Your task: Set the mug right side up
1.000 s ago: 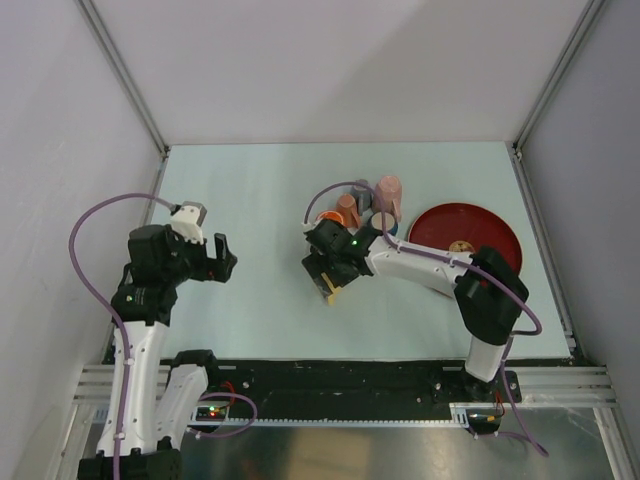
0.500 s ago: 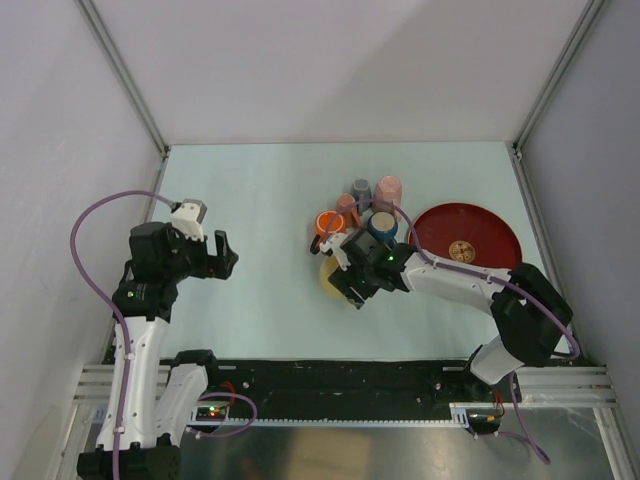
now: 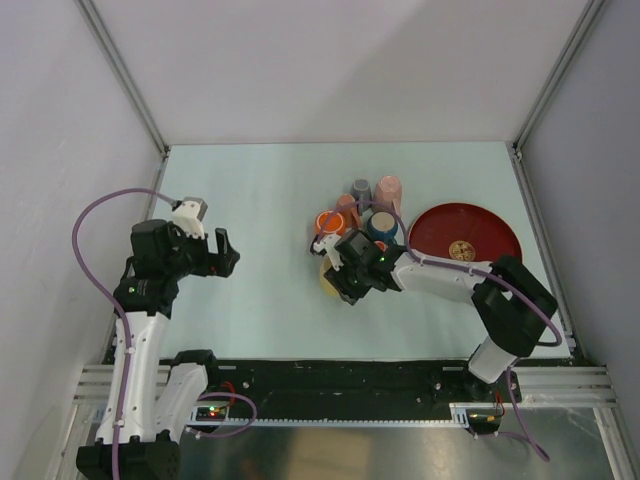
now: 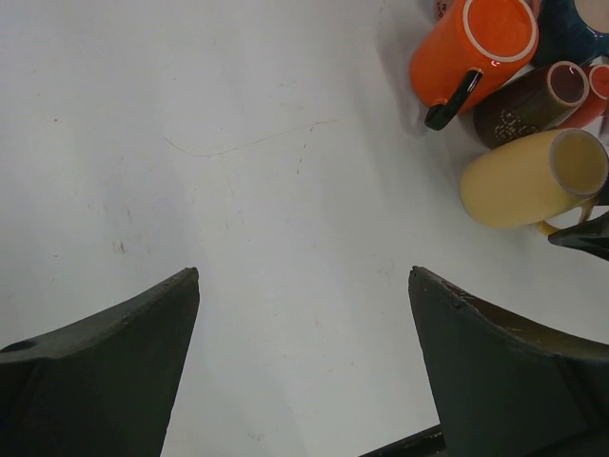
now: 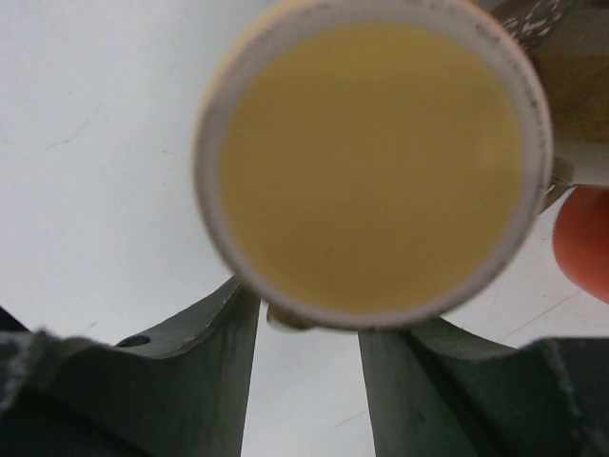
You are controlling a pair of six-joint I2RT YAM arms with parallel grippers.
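The yellow mug stands upside down on the table, just in front of a cluster of cups. In the left wrist view the mug points its base to the right, its handle at the lower right. My right gripper is at the mug's handle. In the right wrist view the mug's upturned base fills the top, and its handle stub sits between the half-closed jaws of my right gripper, with a gap left beside it. My left gripper hangs wide open and empty over bare table, left of the mug.
Behind the yellow mug stand an orange mug, a brown cup, a blue mug, a grey cup and a pink cup. A red plate lies at the right. Walls close in the table on three sides.
My right gripper has shifted right, then settled back at the mug's handle, and its jaws have narrowed round the handle. The left arm has stayed still.
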